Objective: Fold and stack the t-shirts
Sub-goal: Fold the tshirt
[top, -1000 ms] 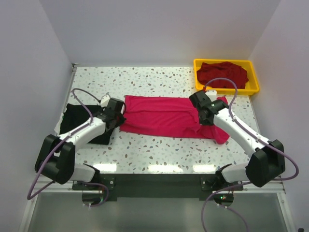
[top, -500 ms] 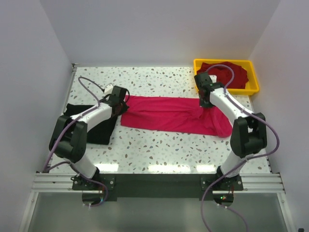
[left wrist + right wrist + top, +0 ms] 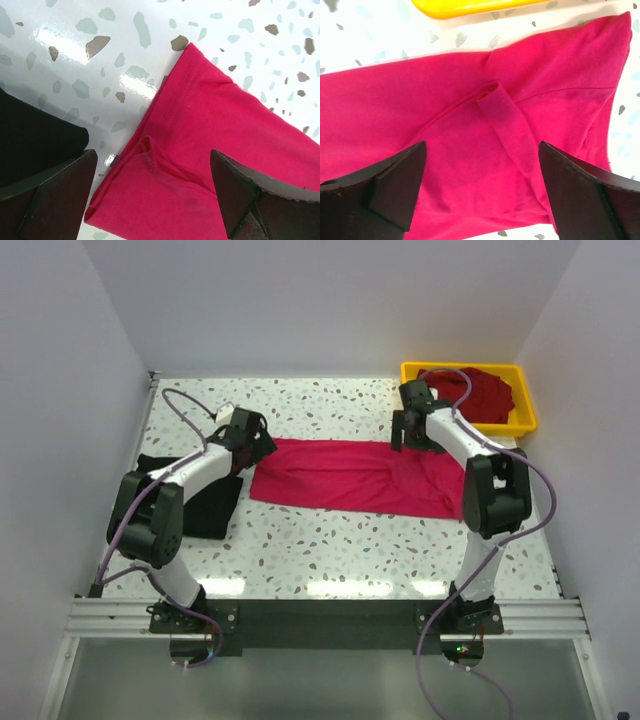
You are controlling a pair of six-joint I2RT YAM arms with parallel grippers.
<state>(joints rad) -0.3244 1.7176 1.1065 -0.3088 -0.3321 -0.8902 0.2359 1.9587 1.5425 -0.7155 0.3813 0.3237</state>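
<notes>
The bright pink-red t-shirt (image 3: 350, 475) lies folded into a long band across the middle of the table. My left gripper (image 3: 262, 440) hovers over its far left corner, jaws open and empty above the fabric (image 3: 225, 120). Above the far right corner my right gripper (image 3: 410, 435) is open too, with a small fold of the shirt (image 3: 395, 100) between the fingers but not gripped. A black t-shirt (image 3: 205, 510) lies flat at the left, partly under the left arm, and shows in the left wrist view (image 3: 35, 145). The dark maroon t-shirt (image 3: 490, 390) is crumpled in the tray.
The yellow plastic tray (image 3: 470, 427) stands at the far right corner, close behind the right gripper; its rim (image 3: 465, 6) shows in the right wrist view. White walls close in the table on three sides.
Both arms carried the pink-red shirt's near edge away from the bases part-way to its far edge. Both grippers then opened and let the fabric go.
</notes>
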